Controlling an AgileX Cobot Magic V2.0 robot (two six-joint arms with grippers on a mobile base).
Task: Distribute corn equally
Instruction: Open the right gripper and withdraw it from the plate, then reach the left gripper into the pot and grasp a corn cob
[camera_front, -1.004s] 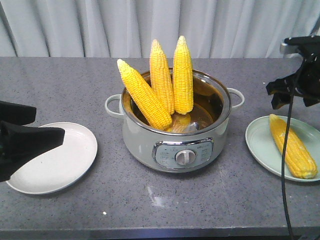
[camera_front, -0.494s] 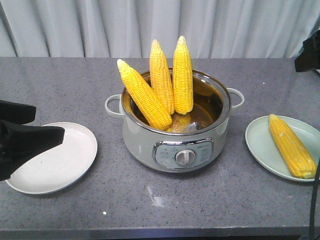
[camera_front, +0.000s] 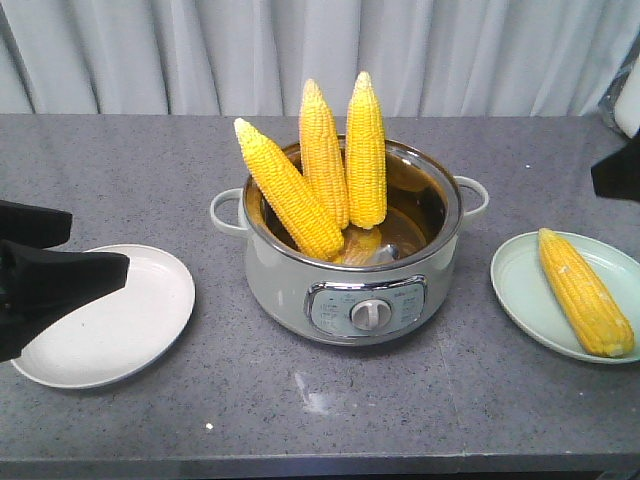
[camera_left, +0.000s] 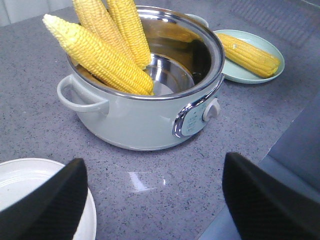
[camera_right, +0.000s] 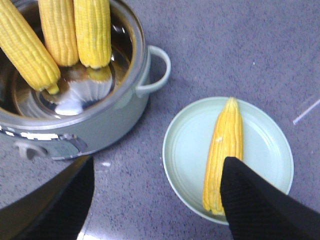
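Tabletop (camera_front: 120, 160) of grey speckled stone, with a pale pleated curtain (camera_front: 200, 50) behind it. Print on the dial panel (camera_front: 368, 308) of the pot (camera_front: 280, 280) is too small for me to read. Three corn cobs (camera_front: 323, 160) lean upright in the pot, mid-table; the fourth cob (camera_front: 585, 290) lies on the green plate (camera_front: 515, 285) at the right. My left fingers (camera_left: 45, 205) and right fingers (camera_right: 255, 205) both gape wide, holding nothing.

Bright yellow corn (camera_front: 366, 150), kernels in rows; pale green pot (camera_front: 280, 290); mint plate (camera_front: 515, 280); white plate (camera_front: 110, 330); speckled grey counter (camera_front: 450, 420).
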